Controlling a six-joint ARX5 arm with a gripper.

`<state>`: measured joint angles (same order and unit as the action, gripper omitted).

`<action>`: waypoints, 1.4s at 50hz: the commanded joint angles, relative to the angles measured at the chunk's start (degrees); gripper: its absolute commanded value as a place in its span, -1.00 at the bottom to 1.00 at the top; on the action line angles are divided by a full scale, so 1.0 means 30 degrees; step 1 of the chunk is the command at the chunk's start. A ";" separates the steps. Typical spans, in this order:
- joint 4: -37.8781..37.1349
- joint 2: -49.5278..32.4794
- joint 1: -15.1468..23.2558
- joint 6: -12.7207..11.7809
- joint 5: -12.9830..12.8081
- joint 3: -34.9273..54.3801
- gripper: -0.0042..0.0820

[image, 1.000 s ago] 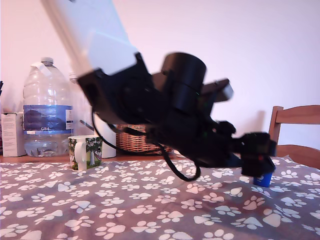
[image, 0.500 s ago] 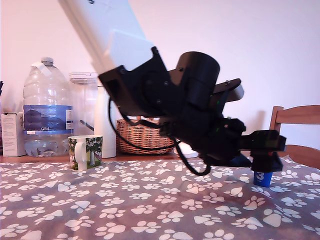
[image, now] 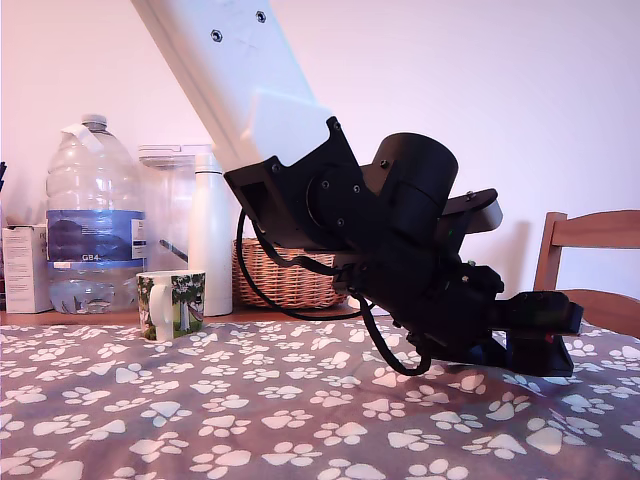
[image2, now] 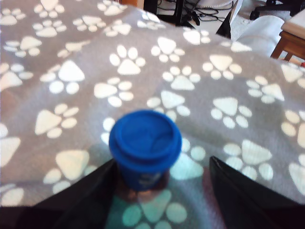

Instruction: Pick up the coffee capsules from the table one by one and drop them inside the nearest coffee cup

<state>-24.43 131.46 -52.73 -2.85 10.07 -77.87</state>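
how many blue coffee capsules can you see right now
1. The blue capsule stands on the paw-print cloth between the open gripper fingers. In the exterior view the gripper hides it; others may be hidden too.

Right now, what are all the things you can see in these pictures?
capsule: one, dark blue, standing on the cloth between the open fingers; hidden in the exterior view
mug: one, white with green print, exterior view's left
cloth: one, grey with white paws, over the table
water jug: one, clear with blue label, far left
white bottle: one, behind the mug
clear container: one, behind the bottle
basket: one, wicker, behind the arm
box: one, white, left edge
chair: one, wooden, right
gripper: one, black, low over the cloth
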 commanded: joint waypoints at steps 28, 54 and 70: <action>-0.0619 0.0452 0.0000 -0.0051 -0.0015 -0.0058 -0.69; -0.0729 -0.0379 0.0000 -0.0044 -0.0007 -0.0029 -0.71; -0.1508 -0.1763 0.0080 0.0095 -0.0168 0.1231 -0.71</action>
<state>-28.14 129.32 -52.71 -2.81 9.91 -76.01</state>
